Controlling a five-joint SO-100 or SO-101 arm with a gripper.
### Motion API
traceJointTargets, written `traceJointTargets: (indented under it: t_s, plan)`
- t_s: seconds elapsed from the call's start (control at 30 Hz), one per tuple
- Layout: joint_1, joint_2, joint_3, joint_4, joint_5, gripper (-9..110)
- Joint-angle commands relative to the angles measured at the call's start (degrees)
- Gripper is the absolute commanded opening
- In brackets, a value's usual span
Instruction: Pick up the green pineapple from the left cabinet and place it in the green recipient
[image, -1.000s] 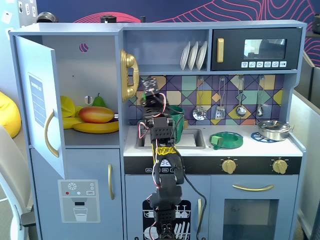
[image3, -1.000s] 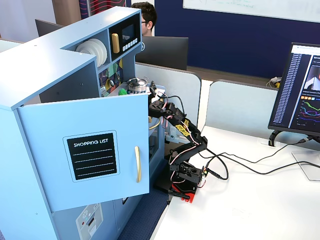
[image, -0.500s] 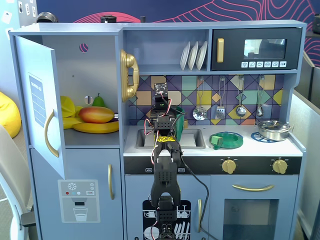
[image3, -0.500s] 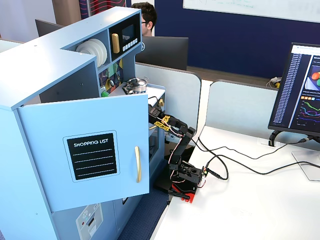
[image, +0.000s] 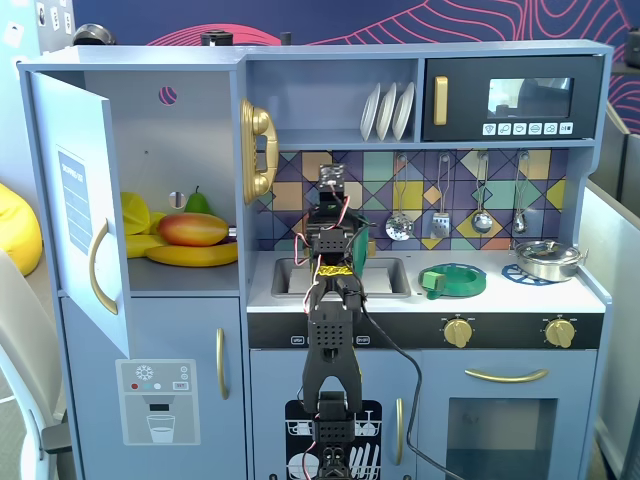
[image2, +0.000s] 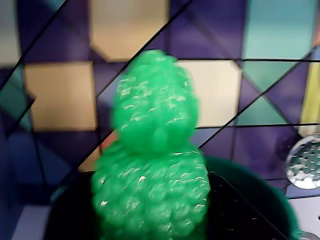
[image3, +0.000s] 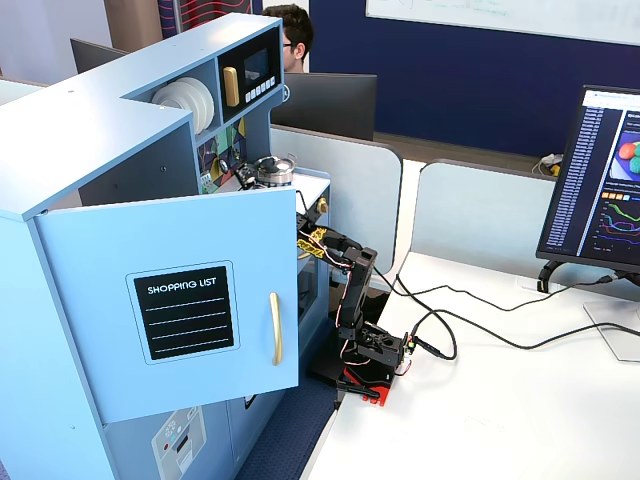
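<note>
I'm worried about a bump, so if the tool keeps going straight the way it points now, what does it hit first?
Most likely the dark green pot just beyond the green pineapple that fills the wrist view. Past it is the tiled backsplash. Depth is hard to judge; the tool itself is not visible.

Green pineapple (image2: 152, 165) blurred, base cut by frame edge; claw unseen.

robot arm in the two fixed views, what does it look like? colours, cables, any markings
The arm is built of black plastic segments with boxy servo blocks. Thin red and white wires loop along its upper part, and a yellow-and-black band wraps one joint. A black cable trails from its base, which has a red part. No markings are legible.
</note>
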Motion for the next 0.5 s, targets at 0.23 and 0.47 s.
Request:
traceJointTargets:
  t_s: [0.23,0.47]
  plan:
    - [0.88,1.67,-4.31,-1.05,4.39,43]
    - [-0.70,17.31,9.23,-1.85,-0.09,41]
